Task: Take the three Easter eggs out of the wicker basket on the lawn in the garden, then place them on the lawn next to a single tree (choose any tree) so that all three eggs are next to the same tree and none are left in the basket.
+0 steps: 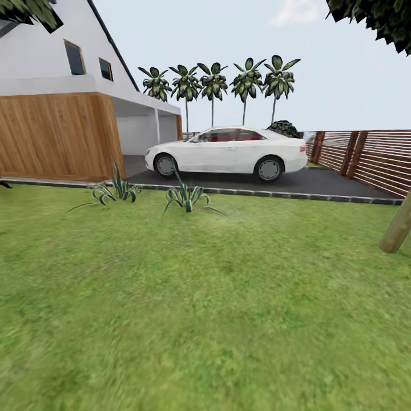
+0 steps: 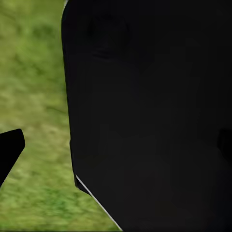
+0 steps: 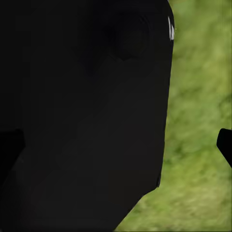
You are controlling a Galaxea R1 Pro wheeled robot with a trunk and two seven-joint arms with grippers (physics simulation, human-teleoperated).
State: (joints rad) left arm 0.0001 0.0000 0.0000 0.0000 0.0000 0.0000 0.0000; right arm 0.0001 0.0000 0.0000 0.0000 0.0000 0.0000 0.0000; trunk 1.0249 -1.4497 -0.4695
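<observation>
The lawn spreads wide ahead of me in the head view. At its right edge leans the grey-brown trunk of a tree, with dark leaves hanging overhead. The three Easter eggs and the wicker basket are out of view. In the left wrist view my left gripper is open, one black fingertip standing over grass beside a large black part of my body. In the right wrist view my right gripper is open too, its fingertip over grass. Nothing is held between either pair of fingers.
Two striped spiky agave plants grow along the far edge of the grass. Behind a stone kerb a white car is parked on a dark driveway. A house with wood cladding stands at the left, a slatted fence at the right.
</observation>
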